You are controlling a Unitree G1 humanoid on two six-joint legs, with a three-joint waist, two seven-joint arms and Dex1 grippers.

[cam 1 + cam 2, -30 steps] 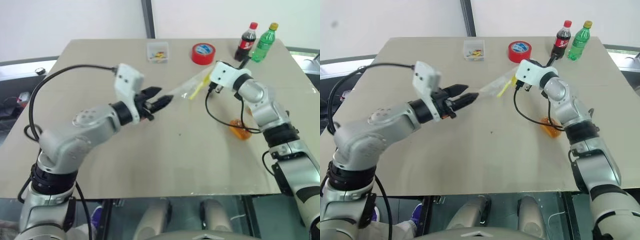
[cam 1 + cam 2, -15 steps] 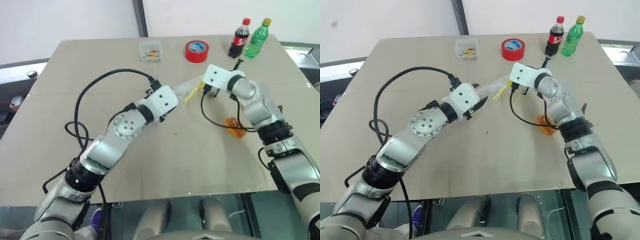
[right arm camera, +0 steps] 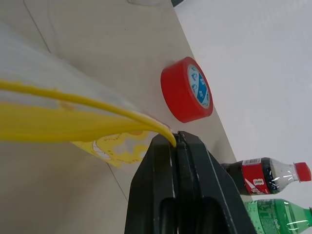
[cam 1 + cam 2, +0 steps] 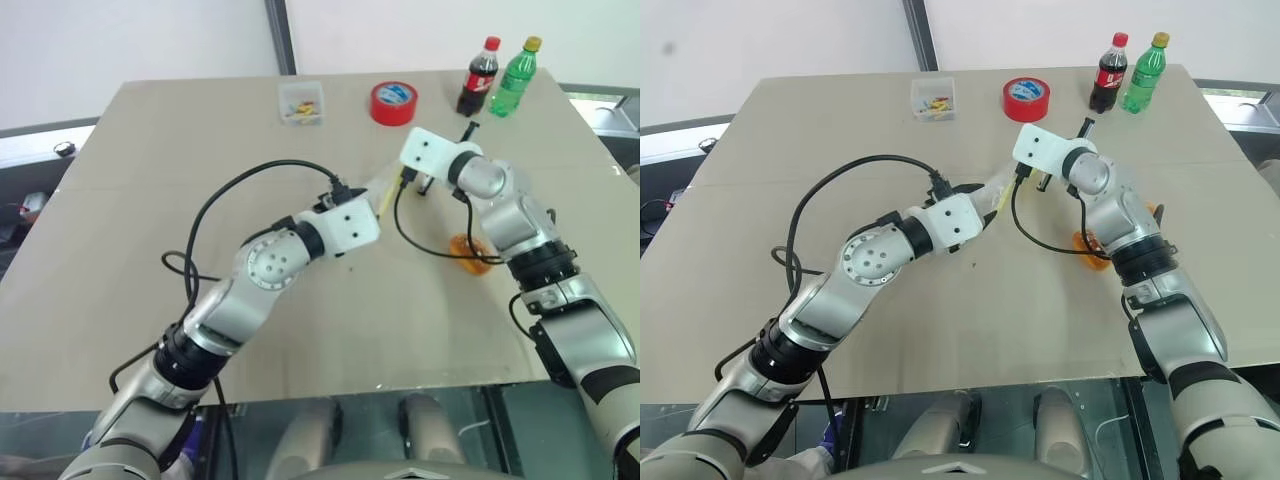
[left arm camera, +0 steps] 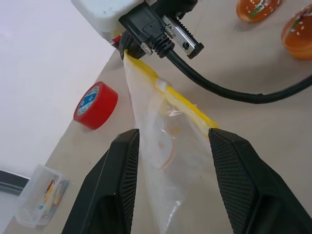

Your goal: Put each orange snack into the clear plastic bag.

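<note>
**Bag pinched at one end, second pincer straddling it, snacks waiting**

Left eye view: the clear plastic bag hangs between the two arms above the tabletop, near its middle. One orange snack lies on the surface beside the right forearm, partly hidden by a black cable.

Right eye view: the right pincer meets the bag at its yellow strip; the left pincer sits at the bag's other end. A small clear box, a red tape roll and two bottles stand at the far edge, well apart from the work.

Left wrist view: the left pincer is spread, a finger on each side of the crinkly film without clamping it. The bag is transparent with a yellow sealing strip and a faint yellow print. Two glossy, bun-like orange snacks rest on the tabletop beyond it.

Right wrist view: the right pincer is pressed together on the yellow strip's corner.

The bag looks featherlight, limp and slippery; it likely wants holding by the stiffer strip, one lip per pincer, to open the mouth. The snacks seem light, squashy and slick in their wrapping, so a gentle grip across the short middle suits them.
</note>
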